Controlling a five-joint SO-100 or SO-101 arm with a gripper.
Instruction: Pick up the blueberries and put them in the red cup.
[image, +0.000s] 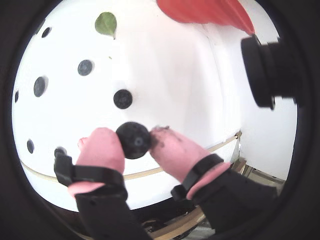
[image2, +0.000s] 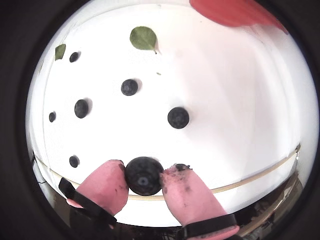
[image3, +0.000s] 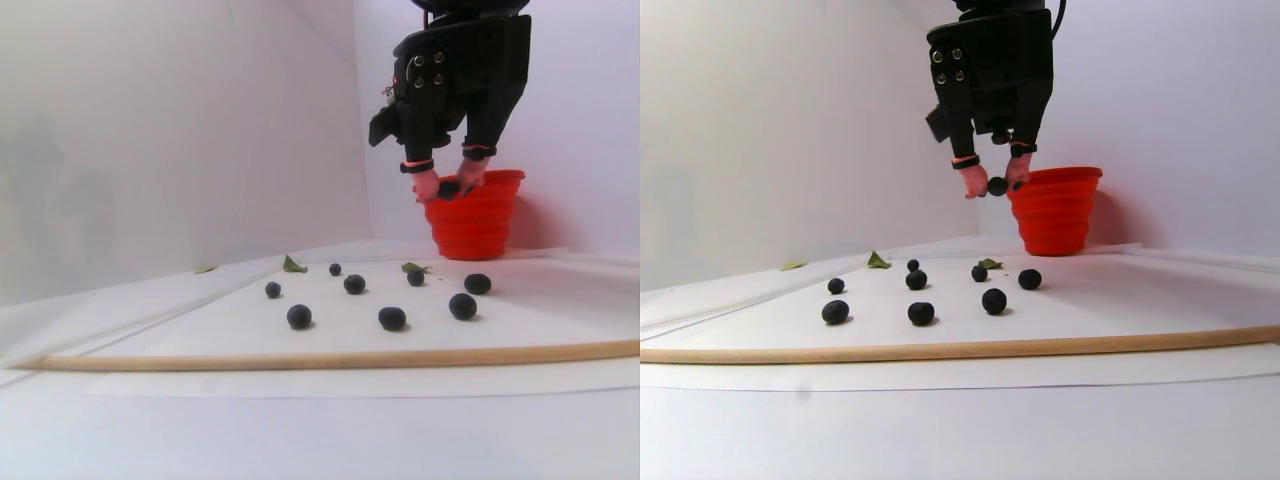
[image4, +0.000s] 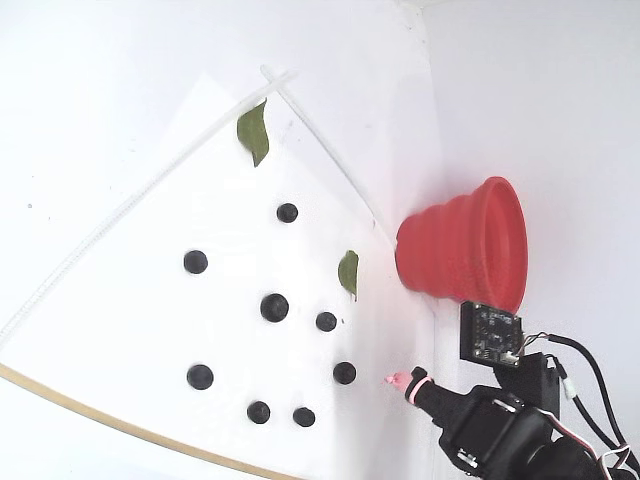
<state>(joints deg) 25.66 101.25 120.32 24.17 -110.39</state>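
Note:
My gripper is shut on one blueberry, a dark matte ball pinched between the two pink fingertips. In the stereo pair view the held blueberry hangs high above the sheet, level with the rim of the red cup and just left of it. Only the red cup's edge shows at the top of both wrist views. Several loose blueberries lie on the white sheet below. In the fixed view the red cup is right of the blueberries, and one pink fingertip pokes out.
Green leaves lie among the berries on the sheet. A thin wooden strip runs along the sheet's near edge. A second camera's black lens juts in at the right. White walls stand close behind the cup.

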